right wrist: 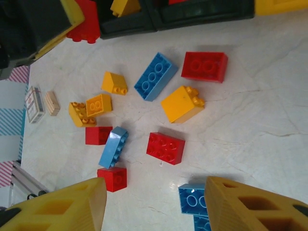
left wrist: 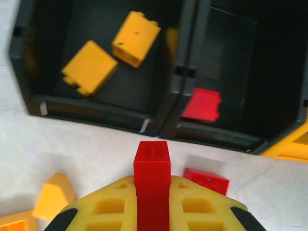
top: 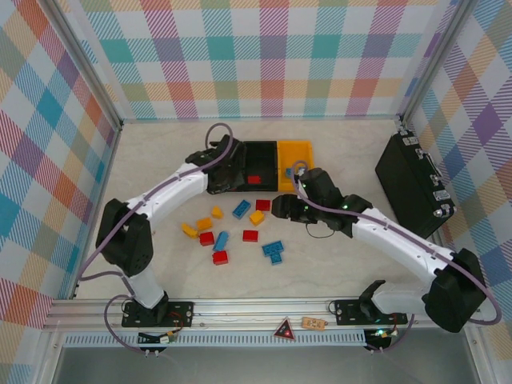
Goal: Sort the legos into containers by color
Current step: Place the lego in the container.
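My left gripper [top: 237,182] is shut on a red lego [left wrist: 152,178] that stands upright between its yellow fingers, just short of the containers. The left black bin [left wrist: 43,107] holds two yellow legos [left wrist: 136,31]. One red lego [left wrist: 202,105] lies in the middle black bin [left wrist: 226,137], and the yellow-orange bin [top: 294,154] is at the right end of the row. My right gripper [right wrist: 154,202] is open above the loose pile, over a red lego [right wrist: 165,147] and beside a blue lego [right wrist: 192,199]. Red, blue and yellow legos [top: 240,210] lie scattered on the table.
A large black hard case [top: 412,184] lies at the right side of the table. A small flat box and a small wood-coloured piece rest to the left of the pile. A red lego [left wrist: 207,180] and a yellow lego [left wrist: 53,195] lie on the table near my left fingers.
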You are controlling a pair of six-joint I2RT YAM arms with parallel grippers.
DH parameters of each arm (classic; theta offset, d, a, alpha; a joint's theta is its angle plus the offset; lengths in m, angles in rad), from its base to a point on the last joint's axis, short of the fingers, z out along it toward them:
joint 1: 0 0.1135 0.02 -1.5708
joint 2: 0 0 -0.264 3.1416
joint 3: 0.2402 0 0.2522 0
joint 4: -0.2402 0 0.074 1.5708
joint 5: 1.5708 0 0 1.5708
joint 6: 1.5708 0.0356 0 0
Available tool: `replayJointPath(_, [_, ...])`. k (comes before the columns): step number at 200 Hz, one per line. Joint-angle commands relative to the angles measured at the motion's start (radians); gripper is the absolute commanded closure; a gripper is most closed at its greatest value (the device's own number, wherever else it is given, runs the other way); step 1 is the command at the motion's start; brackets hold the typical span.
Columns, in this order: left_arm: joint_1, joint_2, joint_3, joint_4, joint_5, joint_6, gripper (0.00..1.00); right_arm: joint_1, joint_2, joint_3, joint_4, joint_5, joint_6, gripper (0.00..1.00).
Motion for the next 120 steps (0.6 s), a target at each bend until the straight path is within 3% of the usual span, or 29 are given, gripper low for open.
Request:
replayJointPath(1, [-0.028,0.077,0.094,-0.046,0.013,0.019,0.94,-0.015,-0.040,-0.032,-0.042,0.016,-0.008,0.43])
replayJointPath(76, [-0.049,0.326,0.387,-0.100,0.027,0.039,0.94,-0.033,-0.109,-0.078,-0.068,0.036,0.000,0.43])
replayJointPath(120, [-0.048,0.402,0.454,-0.111,0.028,0.046,0.94,-0.036,-0.123,-0.091,-0.066,0.050,0.010,0.43])
